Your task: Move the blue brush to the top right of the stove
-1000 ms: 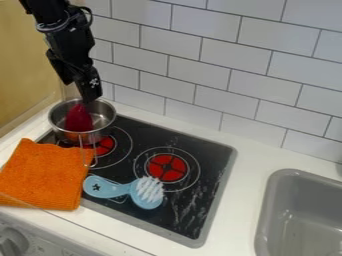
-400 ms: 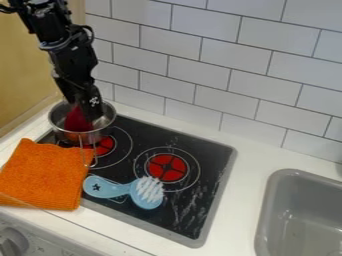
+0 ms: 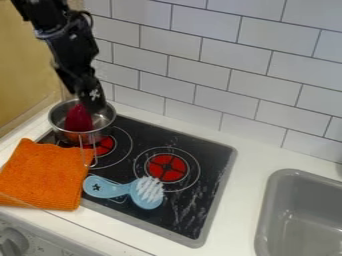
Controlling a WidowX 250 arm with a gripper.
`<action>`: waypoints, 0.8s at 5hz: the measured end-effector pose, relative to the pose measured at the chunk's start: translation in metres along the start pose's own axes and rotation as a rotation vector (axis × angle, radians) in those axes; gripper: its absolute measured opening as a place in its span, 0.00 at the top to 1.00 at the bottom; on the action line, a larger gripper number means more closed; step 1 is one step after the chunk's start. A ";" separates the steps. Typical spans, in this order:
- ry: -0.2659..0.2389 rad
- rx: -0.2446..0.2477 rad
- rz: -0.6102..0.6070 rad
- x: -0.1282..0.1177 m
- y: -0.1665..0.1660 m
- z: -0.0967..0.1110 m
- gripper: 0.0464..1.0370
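Claw (image 3: 95,107) over the metal pot (image 3: 65,135).

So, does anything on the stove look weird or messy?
Yes: the black stove has whitish streaks near its right edge, maybe scratches or dirt. The orange cloth also oddly laps over the stove's left edge.

Black robot arm (image 3: 70,47) slanting down from the upper left, bent along its length; end effector (image 3: 92,104) lowermost, pointing downward

There is one blue brush (image 3: 123,189), one orange cloth (image 3: 43,175), one metal pot (image 3: 61,133) and one dark red item (image 3: 79,120). There are also one black stovetop (image 3: 212,167), two red burners (image 3: 160,172), one grey sink (image 3: 267,205) and one control knob (image 3: 12,242).
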State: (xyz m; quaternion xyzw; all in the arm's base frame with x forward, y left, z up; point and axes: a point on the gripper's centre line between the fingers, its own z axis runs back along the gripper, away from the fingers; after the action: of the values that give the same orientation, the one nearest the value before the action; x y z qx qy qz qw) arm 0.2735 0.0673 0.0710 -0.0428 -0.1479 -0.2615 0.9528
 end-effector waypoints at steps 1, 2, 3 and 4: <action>-0.003 -0.033 0.000 -0.004 -0.019 -0.002 0.04; 0.003 -0.058 -0.013 -0.007 -0.034 -0.007 0.04; -0.005 -0.100 -0.037 -0.010 -0.055 -0.018 0.04; 0.005 -0.140 -0.104 -0.012 -0.072 -0.025 0.04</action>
State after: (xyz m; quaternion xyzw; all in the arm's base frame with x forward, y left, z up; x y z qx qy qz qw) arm 0.2335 0.0068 0.0444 -0.1008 -0.1292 -0.3203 0.9330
